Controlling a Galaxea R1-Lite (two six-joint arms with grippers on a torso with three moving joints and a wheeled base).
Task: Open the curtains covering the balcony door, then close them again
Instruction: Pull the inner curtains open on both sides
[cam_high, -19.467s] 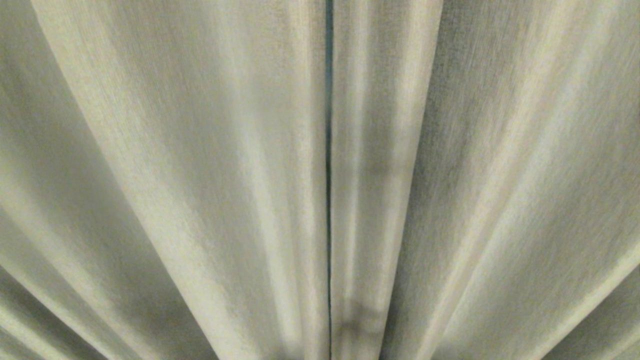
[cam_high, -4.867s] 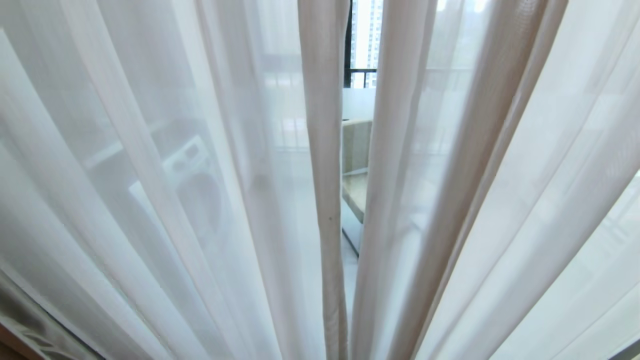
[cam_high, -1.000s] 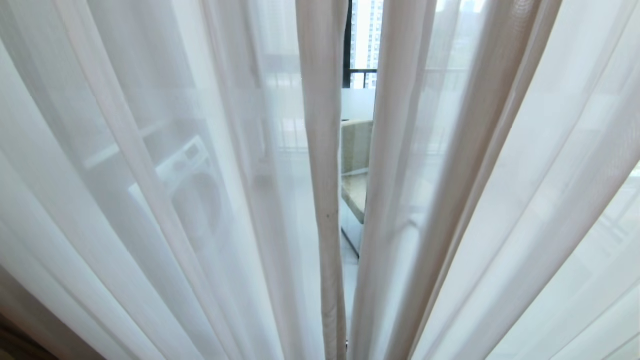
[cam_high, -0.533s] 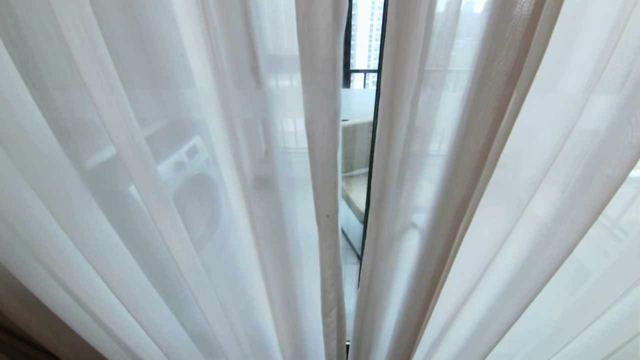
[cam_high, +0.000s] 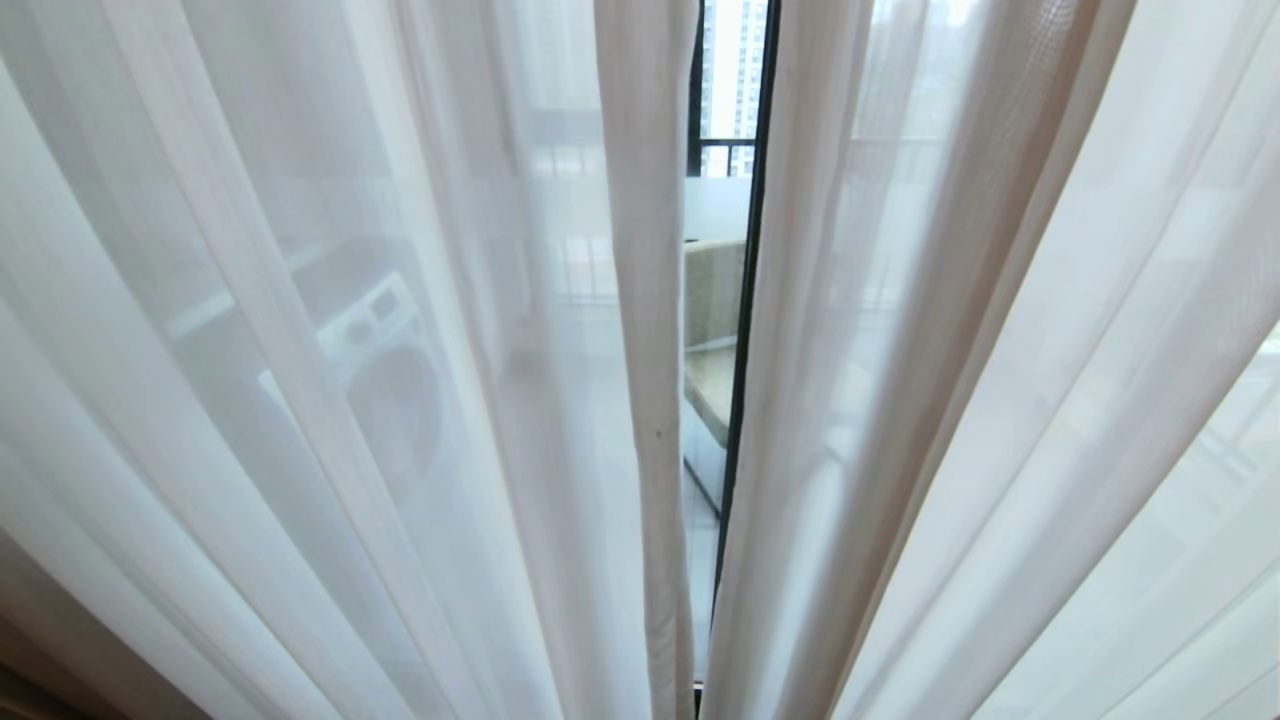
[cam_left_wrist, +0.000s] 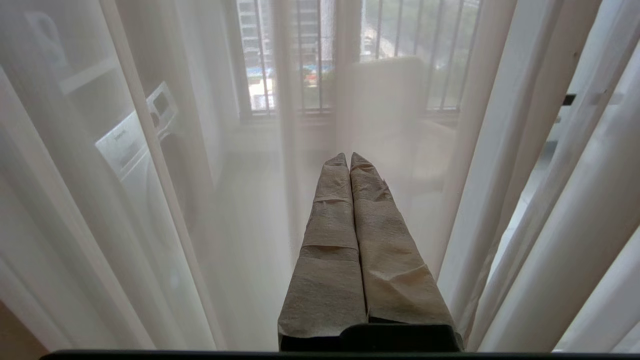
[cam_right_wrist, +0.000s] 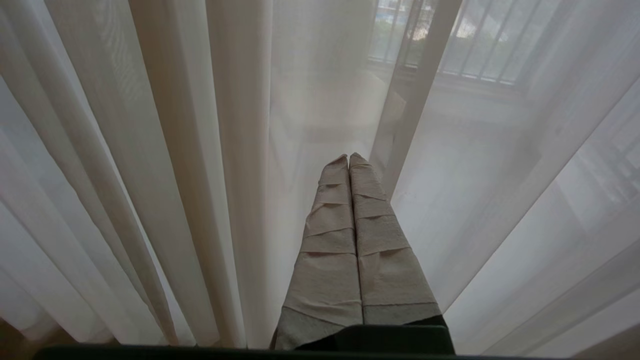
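The sheer white layer of the curtains fills the head view as a left panel (cam_high: 300, 350) and a right panel (cam_high: 1000, 350). A narrow gap runs down the middle between them. In that gap stands a black frame bar of the balcony door (cam_high: 745, 300). A strip of thick beige drape (cam_high: 45, 655) shows at the lower left corner. My left gripper (cam_left_wrist: 349, 157) is shut and empty, its taped fingers close to the sheer cloth (cam_left_wrist: 225, 200). My right gripper (cam_right_wrist: 348, 157) is also shut and empty, facing sheer folds (cam_right_wrist: 175, 150). Neither gripper is in the head view.
Behind the sheer cloth on the left stands a white washing machine (cam_high: 385, 370) (cam_left_wrist: 135, 150). A beige seat (cam_high: 712, 340) shows through the gap. Further back are black-framed windows with a barred railing (cam_left_wrist: 310, 55) (cam_right_wrist: 475, 45).
The thick drapes that covered the view long ago are gone to the sides. Over the last second the right sheer edge slid slightly right, baring the black door frame in the gap.
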